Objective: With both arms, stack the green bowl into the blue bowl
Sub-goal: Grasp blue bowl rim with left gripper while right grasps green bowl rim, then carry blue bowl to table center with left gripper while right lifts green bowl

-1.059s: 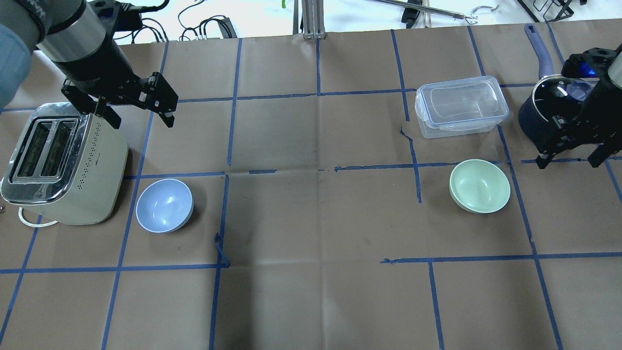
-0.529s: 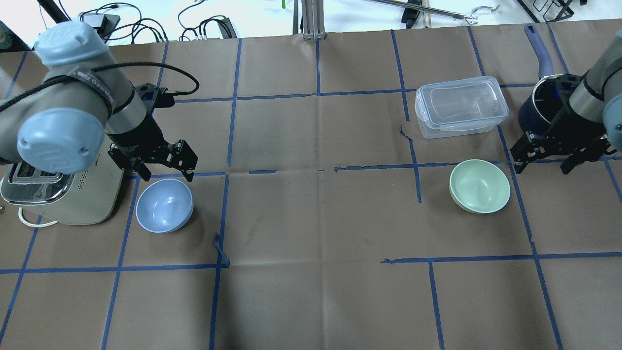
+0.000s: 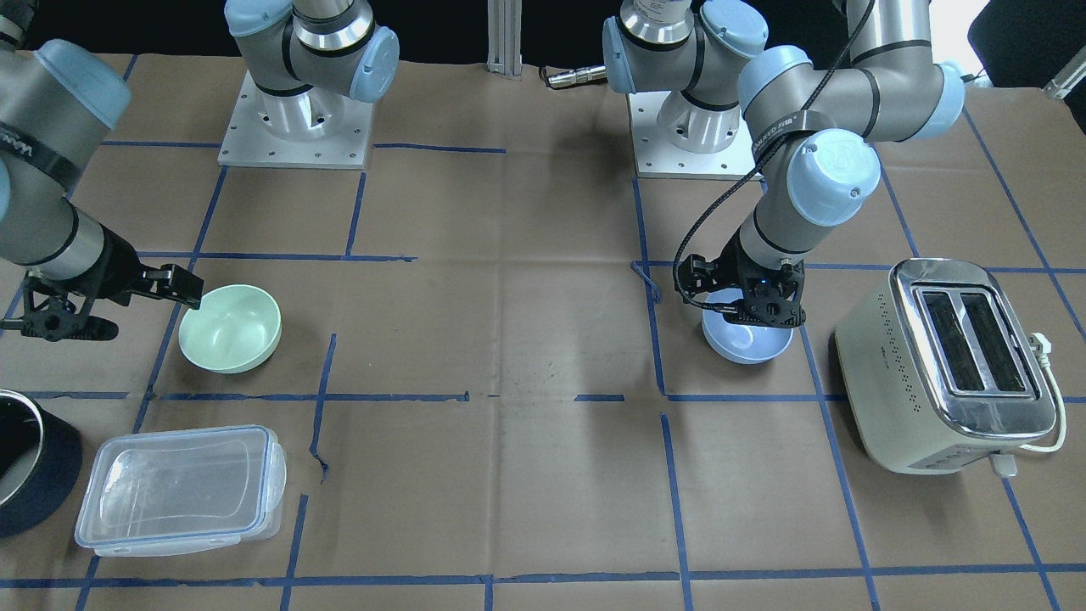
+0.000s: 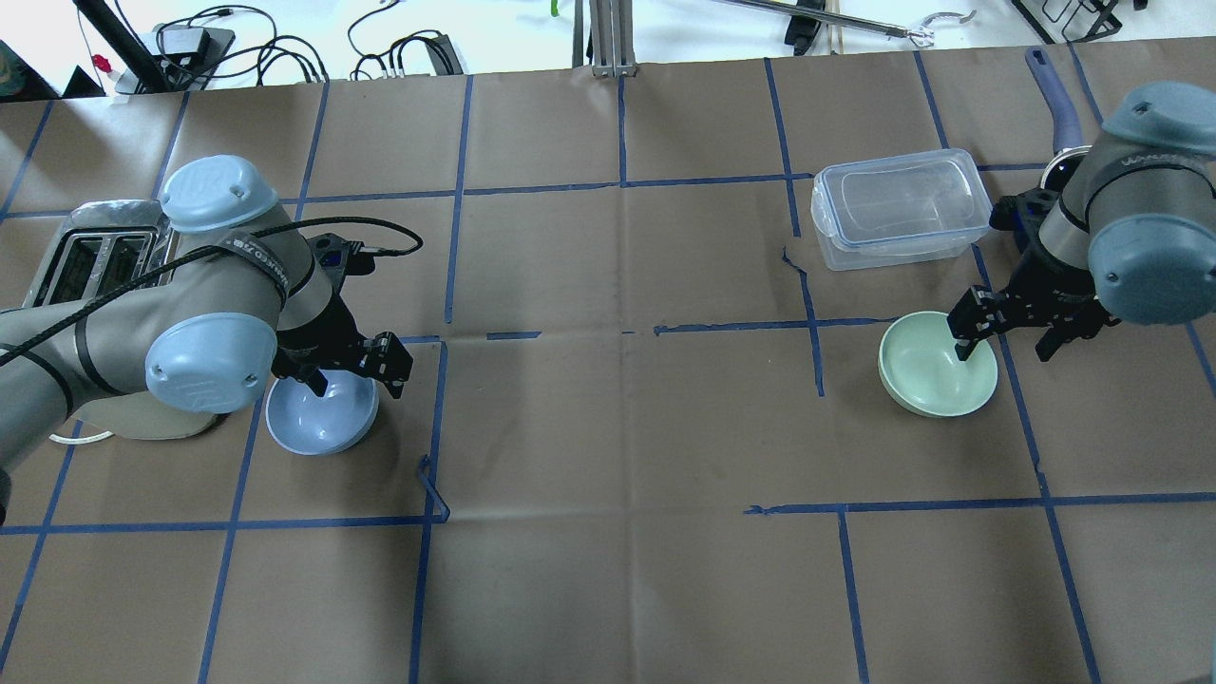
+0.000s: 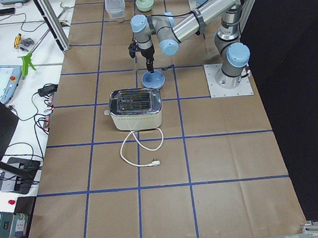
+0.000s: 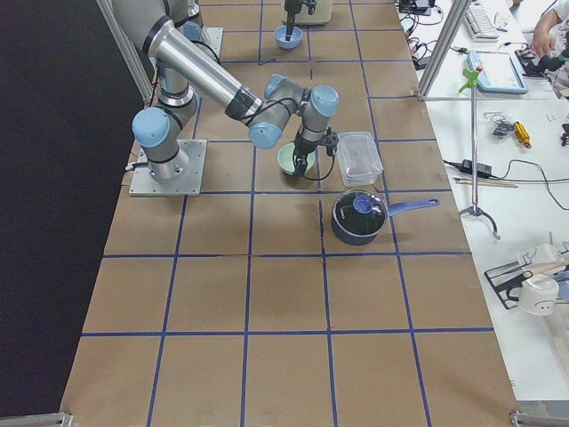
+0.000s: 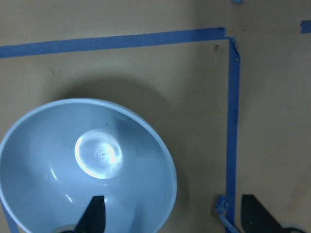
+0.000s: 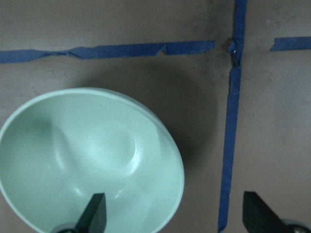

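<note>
A shallow pinch could flip one here, with left claw point(image 4: 357, 388) and right claw point(image 4: 1003, 351) unclenched, hovering above the blue bowl point(image 4: 313, 423) and green bowl point(image 4: 926, 380) rims.

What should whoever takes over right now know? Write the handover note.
Left tool: open, above the blue bowl rim, fingers not yet down around it; nothing gripped.
Right tool: open, above the green bowl rim the same way.
Blue bowl sits beside the toaster, green bowl near the clear container; both upright and far apart.
Done: both tools positioned above the rims.
Left: lower, close, lift, set green into blue.
</note>
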{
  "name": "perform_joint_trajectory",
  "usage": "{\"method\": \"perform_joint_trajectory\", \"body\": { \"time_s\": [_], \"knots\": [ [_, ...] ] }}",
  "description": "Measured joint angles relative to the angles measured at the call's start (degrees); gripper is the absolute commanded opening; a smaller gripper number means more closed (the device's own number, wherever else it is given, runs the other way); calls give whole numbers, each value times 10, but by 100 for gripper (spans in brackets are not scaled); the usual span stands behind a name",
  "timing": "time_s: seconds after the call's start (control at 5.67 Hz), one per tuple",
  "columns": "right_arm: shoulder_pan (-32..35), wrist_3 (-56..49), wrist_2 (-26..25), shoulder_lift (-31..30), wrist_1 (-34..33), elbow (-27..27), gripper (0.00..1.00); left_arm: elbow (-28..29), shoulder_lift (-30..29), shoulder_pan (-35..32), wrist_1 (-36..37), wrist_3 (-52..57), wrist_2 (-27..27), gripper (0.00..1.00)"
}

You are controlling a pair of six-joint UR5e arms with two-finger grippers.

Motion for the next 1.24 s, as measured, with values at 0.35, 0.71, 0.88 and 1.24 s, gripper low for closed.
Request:
{"method": "perform_joint_trajectory", "body": {
  "time_s": [0.35,0.71,0.88,1.24],
  "knots": [
    [0,-3,-5,14,-63,41,39,-8,-21,-1,6,-2,1,24],
    [0,-4,-5,12,-106,44,8,-10,-35,-3,5,-7,0,0],
    [0,-3,-5,10,-112,42,6,-8,-34,-4,6,-12,1,0],
    [0,-2,-1,7,-113,35,5,22,-23,-28,-8,-63,4,0]
  ]
}}
